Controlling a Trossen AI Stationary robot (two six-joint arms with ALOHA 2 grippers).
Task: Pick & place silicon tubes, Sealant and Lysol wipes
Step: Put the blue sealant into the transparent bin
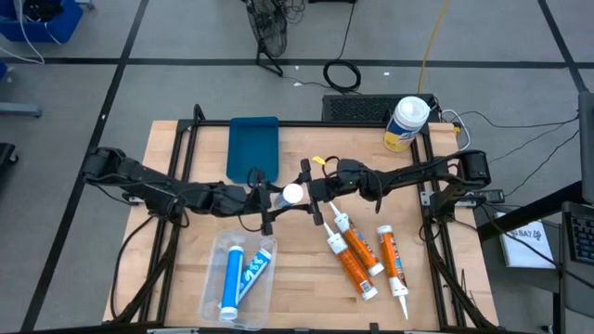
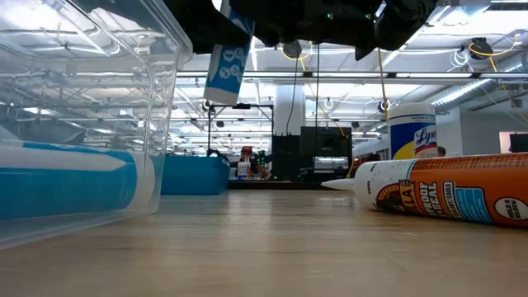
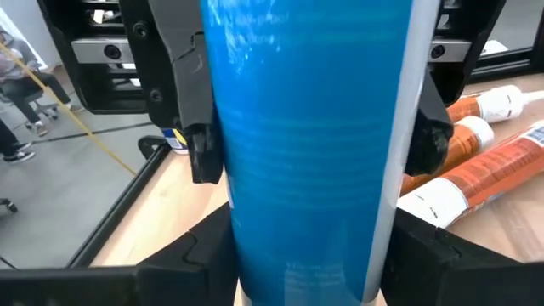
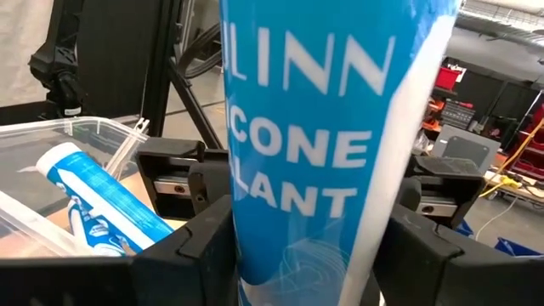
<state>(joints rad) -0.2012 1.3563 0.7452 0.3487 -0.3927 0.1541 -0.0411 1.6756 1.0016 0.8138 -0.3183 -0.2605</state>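
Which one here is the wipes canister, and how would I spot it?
Look at the far right corner of the wooden table, beyond both arms. The round Lysol wipes canister stands upright there alone, white-lidded with a yellow-and-blue label, fatter than the orange tubes lying flat.

A dark blue rectangular plastic tray (image 1: 252,147) lay on the pale wooden table (image 1: 297,278), near its far edge.

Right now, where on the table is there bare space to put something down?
Bare wood lies between the clear bin and the orange sealant tubes, also along the table's left edge beside the blue lid. The middle is crowded: both grippers meet there around one upright blue silicone tube. The Lysol wipes occupy the far right corner.
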